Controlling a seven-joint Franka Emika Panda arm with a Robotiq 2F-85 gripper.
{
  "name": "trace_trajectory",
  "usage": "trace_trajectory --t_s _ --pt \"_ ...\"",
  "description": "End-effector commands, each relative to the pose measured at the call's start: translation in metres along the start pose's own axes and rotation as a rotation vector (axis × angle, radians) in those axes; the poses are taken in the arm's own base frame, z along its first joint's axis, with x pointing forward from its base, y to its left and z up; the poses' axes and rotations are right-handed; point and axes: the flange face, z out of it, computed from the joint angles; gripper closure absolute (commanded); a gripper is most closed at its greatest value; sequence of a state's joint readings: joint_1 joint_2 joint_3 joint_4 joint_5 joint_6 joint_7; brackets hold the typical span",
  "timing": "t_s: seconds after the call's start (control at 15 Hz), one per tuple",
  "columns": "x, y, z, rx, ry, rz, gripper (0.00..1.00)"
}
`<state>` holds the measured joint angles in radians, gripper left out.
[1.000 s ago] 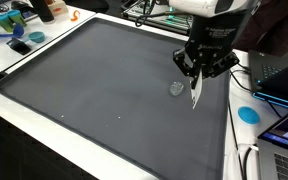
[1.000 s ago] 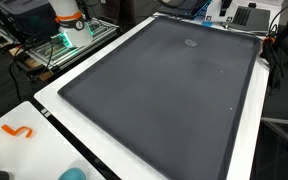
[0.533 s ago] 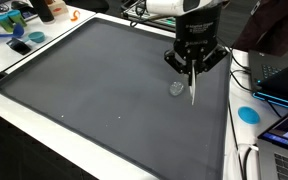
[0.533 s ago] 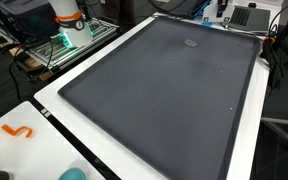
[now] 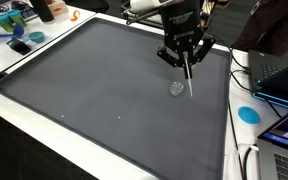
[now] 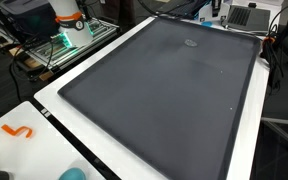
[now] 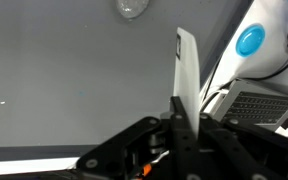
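Dark grey mat [image 5: 94, 90]: one, covering most of the white table [image 5: 44, 125], and seen in both exterior views.

My pincer [image 5: 188, 58]: one, hanging above the mat near the edge that borders the blue disc [image 5: 248, 114].

White strip [image 5: 191, 80]: one, thin and flat. It sits directly between my fingers and runs straight down from them, roughly upright, with its lower end well above the mat. In the wrist view the white strip [image 7: 187, 75] stands out from my pincer [image 7: 176, 125] over the grey surface.

Pincer state: fingers pressed in on the strip's upper end, pinching it. Nothing else is in contact with them.

Blue disc: one, on the white table off the mat, on the far side of the strip from the clear piece.

Clear round piece [image 5: 176, 88]: one, lying flat on the mat well apart from the strip's lower end. The wrist view shows the clear round piece [image 7: 132, 8] apart from the strip.

Orange hook [image 6: 19, 131]: one, on the table, well apart from my pincer.
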<state>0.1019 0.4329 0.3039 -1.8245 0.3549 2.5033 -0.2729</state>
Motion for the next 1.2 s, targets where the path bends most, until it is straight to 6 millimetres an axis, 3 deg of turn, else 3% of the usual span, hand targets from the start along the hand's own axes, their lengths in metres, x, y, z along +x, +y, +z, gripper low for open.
trace_trajectory --t_s 0.0,0.6,1.13 --pt "-0.023 0.011 -0.008 0.040 0.036 -0.005 0.99" --pt "-0.052 0.032 -0.012 0.119 0.095 -0.015 0.99" --pt "-0.082 0.027 -0.010 0.114 0.173 -0.067 0.99"
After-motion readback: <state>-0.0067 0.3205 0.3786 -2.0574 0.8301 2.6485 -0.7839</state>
